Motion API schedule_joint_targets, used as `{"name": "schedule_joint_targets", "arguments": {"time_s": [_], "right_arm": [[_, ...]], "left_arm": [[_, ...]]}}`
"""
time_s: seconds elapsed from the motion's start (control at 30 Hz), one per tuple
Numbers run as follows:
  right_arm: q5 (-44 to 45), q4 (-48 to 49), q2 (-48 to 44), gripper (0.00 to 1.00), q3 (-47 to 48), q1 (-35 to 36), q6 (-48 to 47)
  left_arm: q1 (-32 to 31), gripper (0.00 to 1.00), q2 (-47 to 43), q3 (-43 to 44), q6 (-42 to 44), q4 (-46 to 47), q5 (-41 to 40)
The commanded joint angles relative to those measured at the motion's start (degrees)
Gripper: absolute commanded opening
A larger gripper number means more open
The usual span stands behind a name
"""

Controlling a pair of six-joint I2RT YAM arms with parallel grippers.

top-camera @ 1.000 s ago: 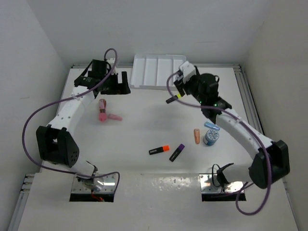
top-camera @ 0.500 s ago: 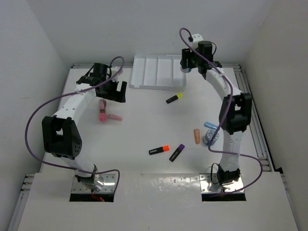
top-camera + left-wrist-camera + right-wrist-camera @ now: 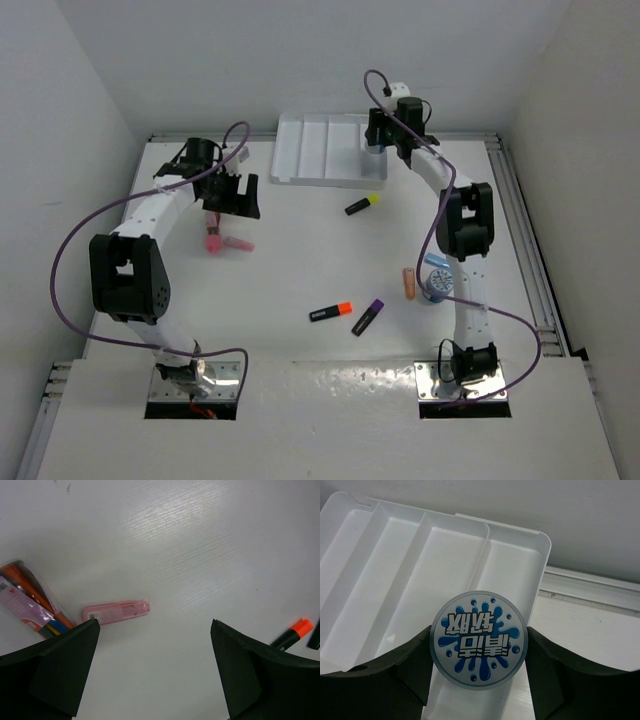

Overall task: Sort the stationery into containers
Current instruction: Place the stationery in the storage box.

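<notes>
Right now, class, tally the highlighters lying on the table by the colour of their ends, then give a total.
Yellow-ended highlighter: 1
Orange-ended highlighter: 1
Purple-ended highlighter: 1
Total: 3

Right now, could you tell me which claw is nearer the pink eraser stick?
Left. The left claw hangs open above the pink eraser stick; the right claw, holding a blue round piece, is over the white tray.

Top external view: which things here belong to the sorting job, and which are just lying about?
Job: white tray; yellow highlighter; orange highlighter; purple highlighter; pink stick; peach stick; pen pack; blue round piece on table; blue disc in right gripper.
Not the job: purple cables; base plates.
</notes>
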Motion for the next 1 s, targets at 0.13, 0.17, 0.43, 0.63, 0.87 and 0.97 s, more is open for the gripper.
{"name": "schedule_joint_targets", "arguments": {"time_s": [0.13, 0.17, 0.43, 0.63, 0.87, 0.97], "right_arm": [[1.8, 12.0, 4.0, 0.00, 6.2, 0.4, 1.6], [1.9, 12.5, 5.2, 0.00, 6.6, 0.7, 1.4], [4.1, 18.7, 9.9, 0.01, 8.0, 1.8, -0.9], [6.1, 20.9, 11.4, 0.29, 8.2, 1.9, -1.8], [4.5, 21.9, 3.6, 0.86, 0.9, 1.9, -2.6], [2.8, 21.1, -2.1, 0.89, -3.8, 2.1, -2.8]], "left_arm": [[1.2, 1.00, 1.3, 0.1, -0.2, 2.4, 4.3], [1.1, 1.00, 1.4, -0.1, -0.2, 2.5, 4.5], [1.2, 1.00, 2.1, -2.0, -2.6, 3.8, 6.3], [1.3, 1.00, 2.2, -2.3, -2.6, 4.5, 5.9], [0.0, 1.00, 0.7, -3.9, -2.0, 5.3, 4.8], [-0.4, 1.00, -1.8, -4.3, -1.3, 5.3, 3.9]]}}
